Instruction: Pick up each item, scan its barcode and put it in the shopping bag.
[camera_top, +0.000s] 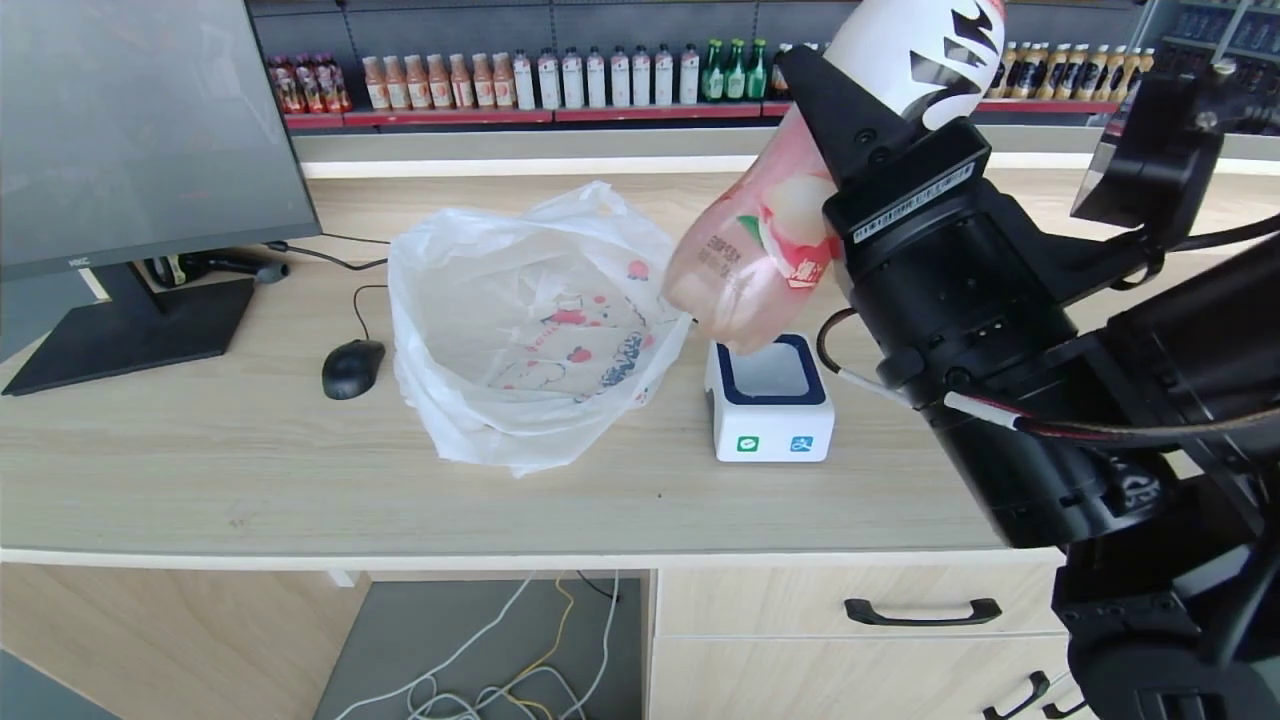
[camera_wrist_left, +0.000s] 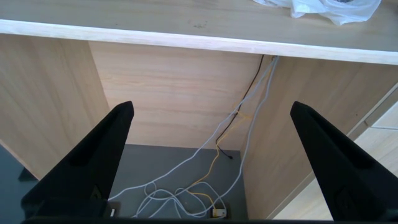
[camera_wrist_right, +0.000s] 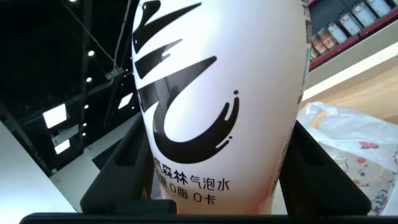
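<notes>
A crumpled translucent white plastic shopping bag (camera_top: 530, 330) is lying open just left of the white box-shaped barcode scanner (camera_top: 770, 405) on the pale wooden counter (camera_top: 300, 480). A black computer mouse (camera_top: 352, 368) and a black monitor (camera_top: 140, 130) are sitting farther left of the scanner. The pink plastic drink bottle with a white label (camera_top: 770, 250) is hanging just above the scanner. Its long axis is tilting, with the pink end pointing down at the scanner window. The right gripper (camera_top: 880, 90) is clamping its white part. The left gripper (camera_wrist_left: 211, 162) is hanging lower than the scanner, below the counter edge, spread wide and holding nothing.
</notes>
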